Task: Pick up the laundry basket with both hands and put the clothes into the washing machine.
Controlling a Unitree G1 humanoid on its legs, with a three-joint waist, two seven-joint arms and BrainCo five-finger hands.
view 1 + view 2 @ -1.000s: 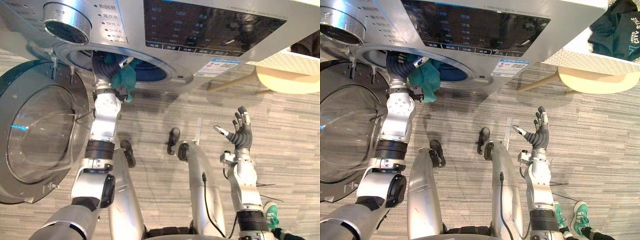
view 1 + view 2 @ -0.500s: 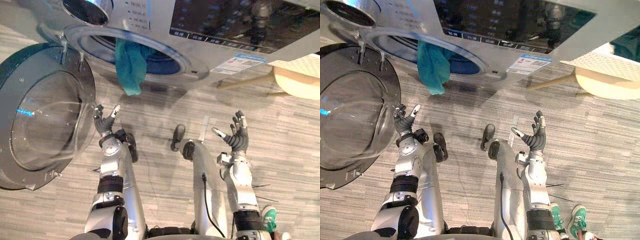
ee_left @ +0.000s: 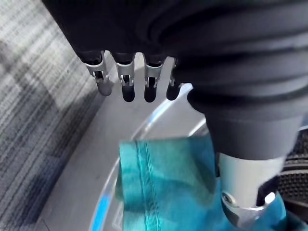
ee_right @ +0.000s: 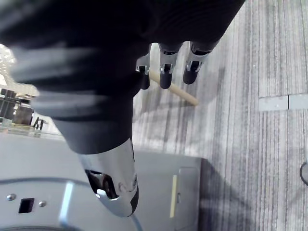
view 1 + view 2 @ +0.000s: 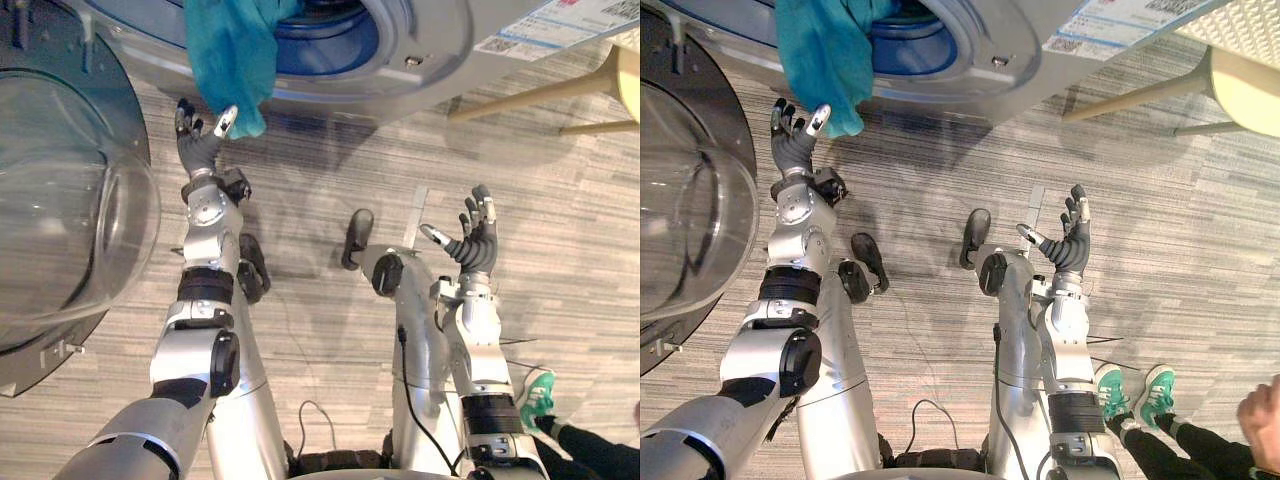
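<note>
The floor [image 5: 560,200] is grey with a striped, wood-like pattern, and the washing machine [image 5: 440,40] stands at the far side of it. Its round glass door [image 5: 60,220] is swung open toward the robot's left.

A teal cloth [image 5: 230,60] lies half in the drum opening [image 5: 330,35] and half out, with its loose end hanging over the front rim. The left hand [image 5: 198,140] is raised just under this hanging end, fingers straight and spread and holding nothing. I cannot tell if the thumb touches the fabric. The right hand [image 5: 472,240] is also wide open, palm down above the bare floor, well apart from the machine. At the robot's right, a white perforated laundry basket [image 5: 1240,25] rests on a pale stool [image 5: 1250,95].

The cloth looks light, soft and limp, so I judge it will fold and slide rather than keep its shape. It may slip back out if only its edge is pushed. A good place to take it is the hanging end, bunched between thumb and fingers, and then it can be carried deep past the rim.
</note>
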